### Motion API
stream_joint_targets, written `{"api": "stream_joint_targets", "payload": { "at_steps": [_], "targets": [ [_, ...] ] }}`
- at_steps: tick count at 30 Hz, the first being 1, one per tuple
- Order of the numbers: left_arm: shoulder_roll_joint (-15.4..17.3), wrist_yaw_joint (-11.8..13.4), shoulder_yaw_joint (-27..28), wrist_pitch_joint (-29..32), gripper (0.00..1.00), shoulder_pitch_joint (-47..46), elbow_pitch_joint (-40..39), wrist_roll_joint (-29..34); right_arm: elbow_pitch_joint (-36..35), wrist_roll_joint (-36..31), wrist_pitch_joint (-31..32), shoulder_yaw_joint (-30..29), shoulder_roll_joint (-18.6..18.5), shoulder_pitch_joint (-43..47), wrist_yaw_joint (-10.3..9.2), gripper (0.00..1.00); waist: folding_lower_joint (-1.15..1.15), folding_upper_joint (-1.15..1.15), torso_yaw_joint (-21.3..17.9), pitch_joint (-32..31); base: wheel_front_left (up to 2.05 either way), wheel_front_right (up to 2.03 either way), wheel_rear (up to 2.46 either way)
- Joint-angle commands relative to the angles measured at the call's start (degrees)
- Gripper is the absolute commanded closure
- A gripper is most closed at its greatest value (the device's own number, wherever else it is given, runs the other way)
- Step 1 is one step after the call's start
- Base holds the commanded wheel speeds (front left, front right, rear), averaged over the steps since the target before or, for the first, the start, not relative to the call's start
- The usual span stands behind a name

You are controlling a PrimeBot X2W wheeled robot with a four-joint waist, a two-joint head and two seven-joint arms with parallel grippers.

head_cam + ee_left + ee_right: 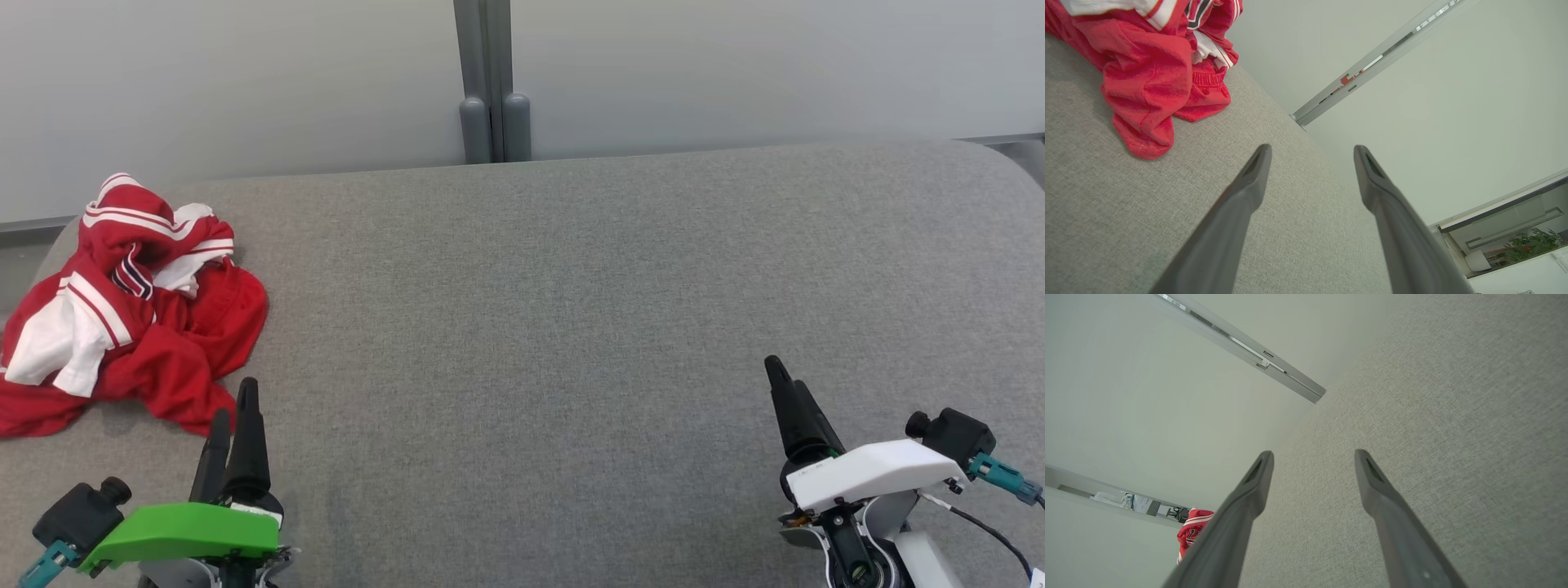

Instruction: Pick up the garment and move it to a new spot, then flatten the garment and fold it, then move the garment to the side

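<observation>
1. You have the garment (131,302), red with white panels and stripes, lying crumpled at the far left of the grey fabric surface (571,286), close to its left edge.
2. Your left gripper (234,400) sits near the garment's closest red fold without touching it. In the left wrist view its fingers stand apart, with nothing between them.
3. Your right gripper (785,376) is at the lower right, well apart from the garment. In the right wrist view its fingers are also spread and empty, above bare fabric.
4. Behind the surface you see a pale wall (245,82) with a grey post (492,82) at its middle.
</observation>
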Motion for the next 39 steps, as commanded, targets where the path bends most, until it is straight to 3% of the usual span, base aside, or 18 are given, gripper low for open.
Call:
{"api": "stream_joint_targets", "payload": {
  "at_steps": [1,8,39],
  "targets": [
    [0.29,0.59,-0.37,-0.57,0.0,-0.16,-1.34,2.43,-1.09,-2.63,-0.62,0.47,-0.32,-1.24,0.03,0.0,0.0,0.0,-0.01,-0.03,0.0,0.0,0.0],
    [0.32,1.77,-1.97,-1.99,0.0,0.57,-2.67,9.08,-0.31,-9.77,-2.01,2.82,-0.35,-1.17,0.03,0.0,0.0,0.0,-0.05,-0.27,0.0,0.0,0.0],
    [0.48,1.55,-5.13,-7.23,0.0,3.05,-6.58,31.19,-1.03,-30.03,-7.28,9.55,-0.47,-1.47,0.04,0.0,0.0,0.0,-0.6,-0.61,0.0,0.0,0.0]
  ]
}}
